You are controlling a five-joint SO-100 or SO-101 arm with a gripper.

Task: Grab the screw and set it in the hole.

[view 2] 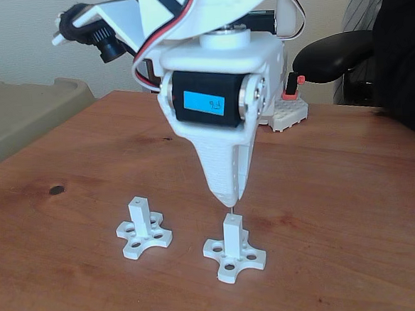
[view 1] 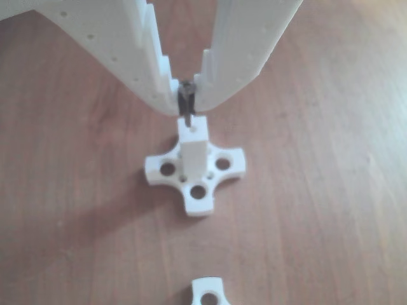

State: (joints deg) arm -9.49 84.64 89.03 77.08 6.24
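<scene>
My white gripper (view 1: 186,95) is shut on the thin dark screw (view 1: 186,105), which hangs upright between the fingertips. Right under it stands a white post (view 1: 193,149) on a cross-shaped base (view 1: 166,169). The screw's lower end meets the post's square top near its back edge. The hole in that top shows as a small dark dot next to the screw's tip. In the fixed view the gripper (view 2: 229,197) points straight down, and a short bit of screw (view 2: 232,211) shows between it and the post (view 2: 232,233).
A second white post (view 2: 139,211) on its own cross base stands to the left in the fixed view; part of a cross base (view 1: 208,293) shows at the other view's bottom edge. A dark knot (view 2: 56,189) marks the wooden table. A black chair (view 2: 332,51) is behind.
</scene>
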